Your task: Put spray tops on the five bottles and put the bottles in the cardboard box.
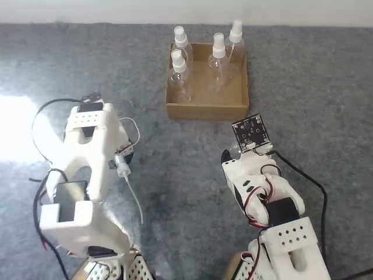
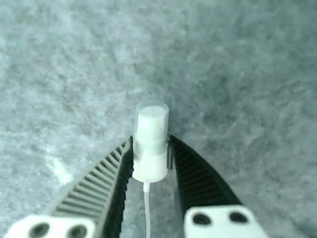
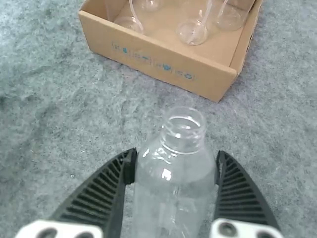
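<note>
Spray top (image 2: 151, 131) is pinched tight in the left gripper (image 2: 150, 144), short of the cardboard box (image 1: 207, 109) and off to its side. Right gripper (image 3: 175, 154) clamps an uncapped bottle (image 3: 182, 130) just before the box; four capped bottles (image 1: 180, 65) stand inside it.

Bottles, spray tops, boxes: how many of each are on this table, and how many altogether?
Clear plastic bottles: 5 (4 capped in the brown cardboard box, 1 open in the right claw)
White spray tops: 5 (4 on those bottles, 1 loose in the left claw)
Brown cardboard box: 1
Total: 11
</note>
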Tool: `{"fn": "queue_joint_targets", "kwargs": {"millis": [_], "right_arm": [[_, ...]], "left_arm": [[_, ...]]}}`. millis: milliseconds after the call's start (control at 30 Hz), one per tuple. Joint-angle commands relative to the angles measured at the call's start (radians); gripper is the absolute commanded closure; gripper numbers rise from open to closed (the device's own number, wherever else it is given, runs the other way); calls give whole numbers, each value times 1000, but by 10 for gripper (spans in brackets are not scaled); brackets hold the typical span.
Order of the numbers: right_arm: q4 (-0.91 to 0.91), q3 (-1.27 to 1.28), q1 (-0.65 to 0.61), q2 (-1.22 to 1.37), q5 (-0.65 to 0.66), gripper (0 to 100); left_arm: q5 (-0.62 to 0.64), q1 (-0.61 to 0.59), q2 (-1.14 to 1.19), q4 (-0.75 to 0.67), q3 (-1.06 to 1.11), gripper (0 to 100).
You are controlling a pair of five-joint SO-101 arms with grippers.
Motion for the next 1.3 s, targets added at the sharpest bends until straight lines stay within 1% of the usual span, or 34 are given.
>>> {"fn": "queue_joint_targets", "kwargs": {"millis": [0,167,267,367,833,933,1000,1067,1200,1267], "right_arm": [[-7,-11,18,-19,-5,826],[-7,-11,18,-19,-5,826],[-7,-11,18,-19,-3,826],[-7,-11,18,-19,-3,826],[-7,-9,18,-19,-5,826],[-7,-9,18,-19,-8,826],[-7,-9,18,-19,-9,826],[-7,-9,18,-19,-9,826],[-7,-9,18,-19,-9,826],[-7,-9,18,-19,-9,826]], "left_arm": [[5,-3,-5,-49,25,934],[5,34,-5,-72,61,904],[5,32,-5,-74,74,860],[5,21,-5,-74,94,840],[11,17,-17,-74,107,841],[11,15,-17,-63,84,842],[11,15,-17,-31,64,842],[11,20,-17,8,35,862],[6,18,-15,26,-8,968],[5,18,-12,31,-21,979]]}}
